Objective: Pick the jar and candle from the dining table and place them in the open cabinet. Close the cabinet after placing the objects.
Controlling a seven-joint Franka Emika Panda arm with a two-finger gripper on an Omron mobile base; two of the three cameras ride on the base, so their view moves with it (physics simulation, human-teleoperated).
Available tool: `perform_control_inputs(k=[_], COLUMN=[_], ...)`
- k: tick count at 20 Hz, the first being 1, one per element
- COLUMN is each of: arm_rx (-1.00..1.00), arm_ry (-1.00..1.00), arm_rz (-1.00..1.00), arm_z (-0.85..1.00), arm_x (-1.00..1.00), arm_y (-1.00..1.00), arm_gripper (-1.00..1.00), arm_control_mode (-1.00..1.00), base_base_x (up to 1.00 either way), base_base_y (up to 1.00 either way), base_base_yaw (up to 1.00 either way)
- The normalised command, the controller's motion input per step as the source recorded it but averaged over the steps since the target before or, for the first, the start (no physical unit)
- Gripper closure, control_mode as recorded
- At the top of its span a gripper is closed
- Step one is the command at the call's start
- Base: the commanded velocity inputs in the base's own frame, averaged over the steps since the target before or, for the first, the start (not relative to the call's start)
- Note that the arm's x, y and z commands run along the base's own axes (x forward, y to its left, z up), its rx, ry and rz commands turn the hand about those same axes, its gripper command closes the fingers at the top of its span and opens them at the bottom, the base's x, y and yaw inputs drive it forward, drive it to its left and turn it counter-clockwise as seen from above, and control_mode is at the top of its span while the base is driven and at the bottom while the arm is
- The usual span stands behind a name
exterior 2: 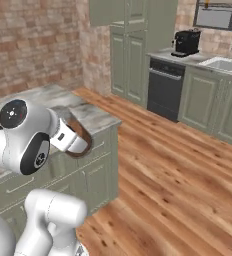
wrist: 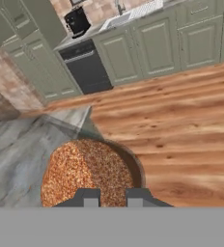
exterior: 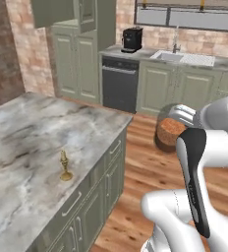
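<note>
Carrying the jar (exterior: 171, 132) clamped in the gripper (wrist: 110, 197), lifted clear of the dining table (exterior: 22, 128) for transport toward the cabinet (exterior: 76, 54); the candle (exterior: 65, 166) waits on that table

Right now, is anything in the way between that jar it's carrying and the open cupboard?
Nothing visible blocks it. The jar, held in the gripper, hangs over bare wooden floor, and the cabinet stands beyond, across open floor.

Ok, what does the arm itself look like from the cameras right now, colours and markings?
Glossy white rounded links with dark joints. In the left base view a black strip runs down the arm. The right base view shows a round black cap with a small red mark. The fingers are small, dark grey and blocky.
</note>
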Motion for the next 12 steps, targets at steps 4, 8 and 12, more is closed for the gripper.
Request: perform_control_inputs(k=[4, 8, 12], arm_rx=[0.0, 0.0, 0.0], arm_ry=[0.0, 0.0, 0.0], arm_rz=[0.0, 0.0, 0.0], arm_z=[0.0, 0.0, 0.0], arm_x=[0.0, 0.0, 0.0], arm_y=[0.0, 0.0, 0.0], arm_gripper=[1.0, 1.0, 1.0], arm_control_mode=[1.0, 1.0, 1.0], base_base_x=[0.0, 0.03, 0.13], base_base_y=[-0.2, -0.14, -0.13], base_base_yaw=[-0.42, -0.4, -0.38])
